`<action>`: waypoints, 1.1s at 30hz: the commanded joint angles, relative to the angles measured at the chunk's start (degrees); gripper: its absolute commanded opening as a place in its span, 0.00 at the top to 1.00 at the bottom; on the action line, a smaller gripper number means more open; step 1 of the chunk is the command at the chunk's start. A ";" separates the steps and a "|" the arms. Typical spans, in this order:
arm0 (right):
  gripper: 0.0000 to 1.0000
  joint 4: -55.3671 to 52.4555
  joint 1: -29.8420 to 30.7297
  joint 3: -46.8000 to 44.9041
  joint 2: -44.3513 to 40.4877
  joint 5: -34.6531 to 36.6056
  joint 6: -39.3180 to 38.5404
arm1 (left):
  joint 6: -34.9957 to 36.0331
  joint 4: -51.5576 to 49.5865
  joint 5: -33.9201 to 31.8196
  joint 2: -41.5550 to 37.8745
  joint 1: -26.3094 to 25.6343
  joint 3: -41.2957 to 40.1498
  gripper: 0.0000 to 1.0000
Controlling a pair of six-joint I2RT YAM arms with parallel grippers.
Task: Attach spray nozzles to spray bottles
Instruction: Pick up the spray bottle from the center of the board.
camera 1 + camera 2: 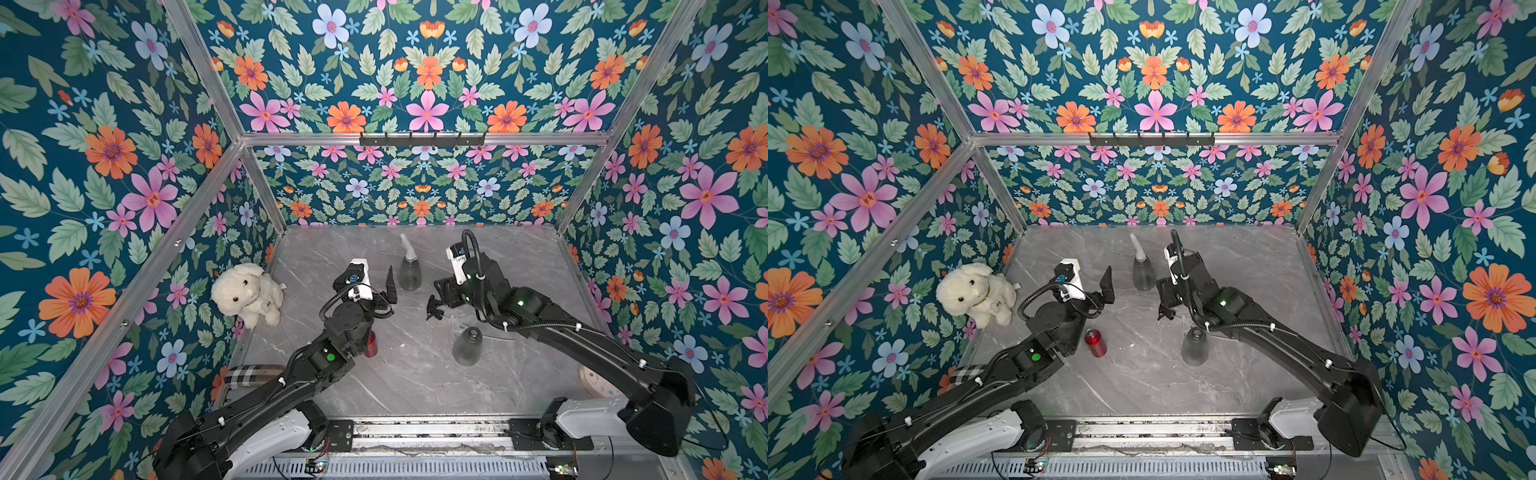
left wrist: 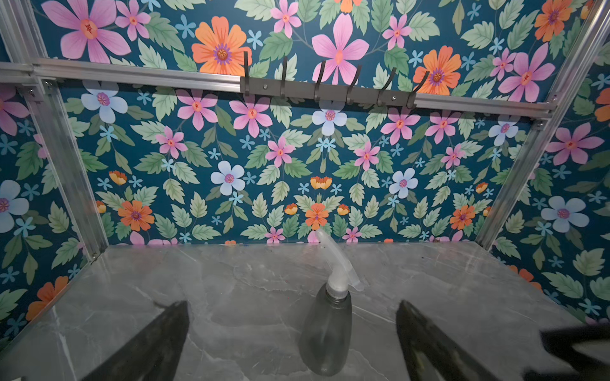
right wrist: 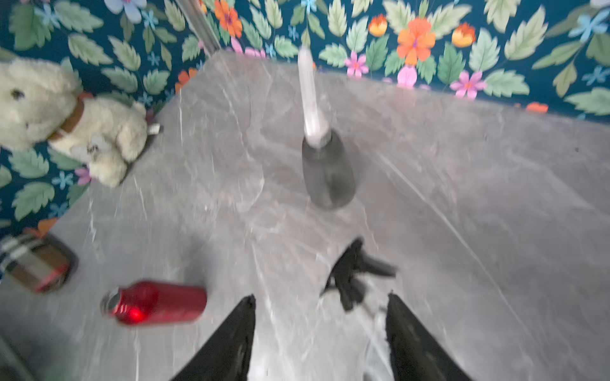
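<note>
1. Starting at the left edge of the table (image 1: 415,386), I see a cream plush dog (image 1: 247,293) against the wall. Nearer to me lies a checked pouch (image 1: 249,374), partly under my left arm (image 1: 291,386).
2. The red bottle (image 1: 1095,343) stands upright left of centre with its neck bare, close beside the left arm.
3. My left gripper (image 2: 293,306) hovers just left of the far grey bottle (image 1: 410,274). Its jaws are spread wide and hold nothing.
4. That far grey bottle stands upright toward the far middle of the table, with a whitish nozzle (image 1: 406,245) seated on its neck.
5. The black nozzle (image 1: 434,309) lies on the table right of centre, between the two grey bottles.
6. My right gripper (image 3: 320,301) is moving well above the table near the black nozzle with its jaws parted and not clamped on it. The wrist view is blurred, but no fingertip touches it.
7. The near grey bottle (image 1: 467,347) stands upright with its neck bare, just nearer than the black nozzle and beside my right arm (image 1: 582,345). A faint translucent piece (image 1: 456,323) lies between them, and I cannot tell what it is.
8. A pale dotted dish (image 1: 594,382) peeks out from under the right arm at the right edge.
</note>
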 commanded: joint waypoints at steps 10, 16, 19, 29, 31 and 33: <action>0.36 -11.69 3.67 -15.43 -12.29 4.36 13.99 | -4.58 -0.87 4.78 2.72 -0.02 -1.08 0.01; 0.31 -9.32 3.95 -19.18 -11.80 3.26 15.66 | -4.85 -0.93 6.44 4.85 -0.07 -0.16 0.00; 0.28 -7.26 4.07 -20.88 -11.36 2.16 15.99 | -5.07 -0.85 6.87 5.54 -0.07 -0.03 0.00; 0.38 -3.69 4.10 -22.34 -8.40 1.56 15.82 | -5.20 -0.23 12.43 6.34 0.02 0.06 0.00; 0.44 -4.41 4.13 -21.82 -8.94 1.14 15.67 | -4.73 0.44 15.32 5.83 0.00 -0.40 0.00; 0.47 -5.63 4.07 -20.73 -9.85 1.04 15.04 | -4.43 2.51 19.48 5.30 0.56 -1.88 0.00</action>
